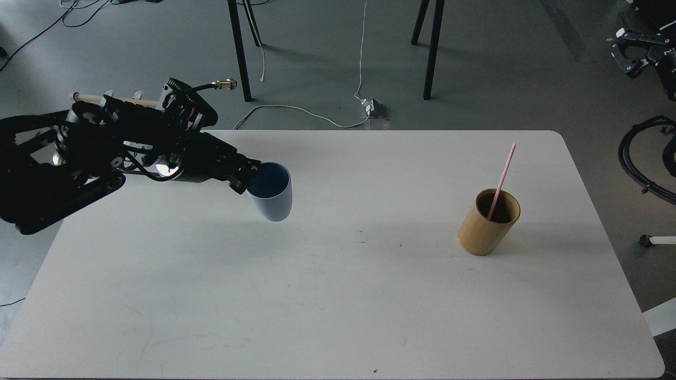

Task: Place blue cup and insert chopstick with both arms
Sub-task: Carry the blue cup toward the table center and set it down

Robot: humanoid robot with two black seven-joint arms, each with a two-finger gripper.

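Note:
My left gripper [252, 178] is shut on the rim of the blue cup [273, 198] and holds it upright above the left half of the white table [338, 295]. The cup is pale blue, with its dark opening facing up. The pink chopstick [501, 179] stands leaning inside the tan bamboo-coloured holder [487, 224] on the right part of the table. My left arm comes in from the left edge. My right arm is partly in view at the far right edge.
A pale wooden rod [113, 98] sticks out behind my left arm. Black table legs [240, 50] and a white cable [296, 111] are on the floor beyond the table's far edge.

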